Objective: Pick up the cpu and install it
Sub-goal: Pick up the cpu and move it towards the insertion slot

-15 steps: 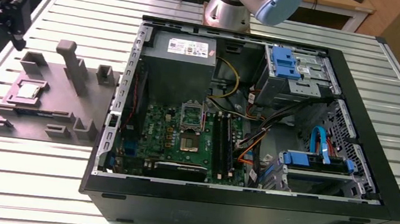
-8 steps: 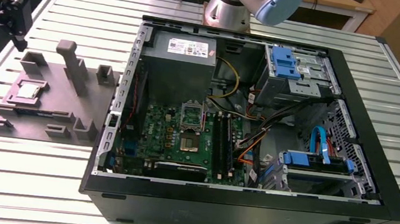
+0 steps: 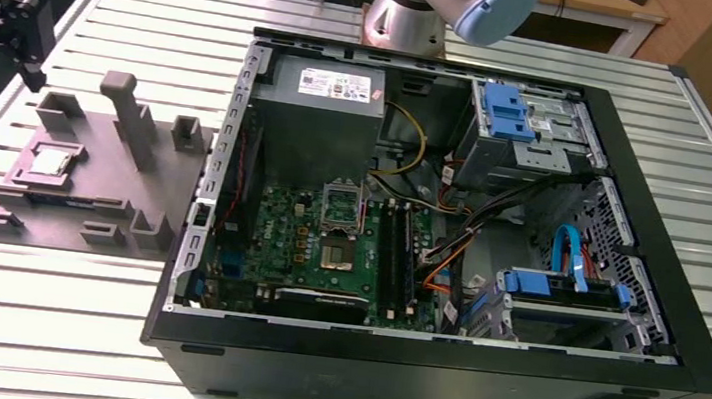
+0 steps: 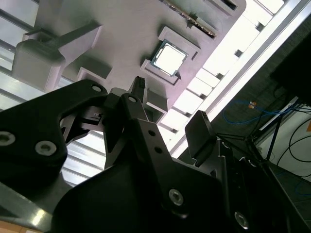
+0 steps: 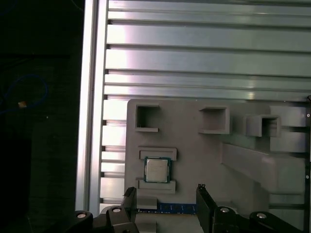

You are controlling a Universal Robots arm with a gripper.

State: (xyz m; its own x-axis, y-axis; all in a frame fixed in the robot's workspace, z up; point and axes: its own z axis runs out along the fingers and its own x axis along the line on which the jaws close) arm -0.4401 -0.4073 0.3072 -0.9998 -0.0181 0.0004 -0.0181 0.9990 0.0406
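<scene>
**CPU in its fixture pocket, pincer open above it: pick not yet made**

The cpu (image 3: pixel 51 162) lies flat, shiny side up, in a shallow pocket of the grey fixture block (image 3: pixel 108 193). The block stands on the slatted metal table (image 3: pixel 47 325), at the exterior view's left of the open computer case (image 3: pixel 444 376) and apart from it. In both wrist views the cpu (image 5: pixel 157 170) (image 4: pixel 170 57) sits square in its recess. Raised lips flank two opposite sides, and the other two sides are free.

The gripper (image 5: pixel 165 190) hangs over the block with its jaws spread wide, wider than the chip, and with nothing between them. In the second wrist view the gripper (image 4: pixel 170 104) is clear of the cpu. We see no contact with the chip or the block.

In the case, the motherboard socket (image 3: pixel 338 250) looks bare with its retaining frame raised, and the long black memory slots (image 3: pixel 391 249) stand just beside it. The arm's base (image 3: pixel 411 15) stands at the far side of the case.

Our judgement is that the step in hand is the approach to the pick, so the task is at its start, with nothing lifted and nothing installed. A grasp here calls for the fingers to come down on the two free edges, centred and square to the chip, and low enough to catch its thin rim without striking the lips. The chip is thin and smooth, so a skewed or shallow grip could tip it or let it slip.
</scene>
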